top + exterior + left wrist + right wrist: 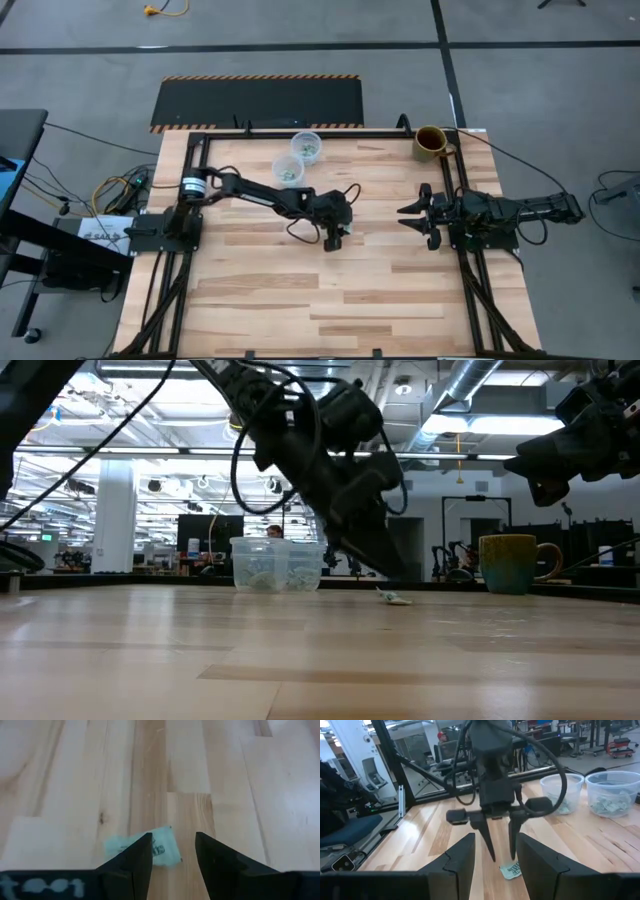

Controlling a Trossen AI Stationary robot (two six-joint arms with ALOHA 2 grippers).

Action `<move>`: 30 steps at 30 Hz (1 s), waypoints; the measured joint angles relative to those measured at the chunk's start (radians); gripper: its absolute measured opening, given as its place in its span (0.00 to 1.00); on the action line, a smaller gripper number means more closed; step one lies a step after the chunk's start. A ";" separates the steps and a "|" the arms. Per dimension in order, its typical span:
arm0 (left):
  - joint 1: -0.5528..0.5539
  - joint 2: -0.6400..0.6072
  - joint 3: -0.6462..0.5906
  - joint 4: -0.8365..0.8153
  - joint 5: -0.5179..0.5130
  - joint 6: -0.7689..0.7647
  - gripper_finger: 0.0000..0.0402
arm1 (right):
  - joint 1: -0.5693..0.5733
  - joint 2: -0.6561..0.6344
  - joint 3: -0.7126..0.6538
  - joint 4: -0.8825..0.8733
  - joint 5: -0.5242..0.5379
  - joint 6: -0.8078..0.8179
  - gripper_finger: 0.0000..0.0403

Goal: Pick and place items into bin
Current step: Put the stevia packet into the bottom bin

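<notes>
- One item (162, 849) lies flat on the table (330, 300) near its centre, under the left claw (333, 238), whose fingers stand parted and empty astride it, tips just above the wood.
- Risk, as I judge it: the wrapper is thin and flat, so closing fingers could slide over it or nudge it aside instead of pinching it; in the left wrist view it sits off-centre, partly behind one finger (131, 862), which makes a corner-only grip likely.
- A corner grip could let the item drop on the way to the two clear cups (297, 158), which stand at about 11 o'clock from the claw.
- The item is a small pale green-and-white packet, slightly crumpled, with dark print.
- The right claw (408, 215) waits at 3 o'clock, parted and empty; a mustard-yellow mug (431, 143) stands at 1 o'clock.
</notes>
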 joint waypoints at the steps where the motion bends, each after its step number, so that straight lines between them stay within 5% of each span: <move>1: -0.001 0.015 0.001 0.019 0.000 -0.007 0.34 | 0.000 0.000 0.000 0.000 0.000 0.000 0.34; 14: -0.040 0.168 0.042 0.056 -0.092 -0.157 0.33 | 0.000 0.000 0.000 0.000 0.000 0.000 0.34; 21: -0.090 0.171 0.070 0.047 -0.160 -0.192 0.05 | 0.000 0.000 0.000 0.000 0.000 0.000 0.34; 30: -0.132 0.189 0.300 0.019 -0.351 -0.181 0.01 | 0.000 0.000 0.000 0.000 0.000 0.000 0.34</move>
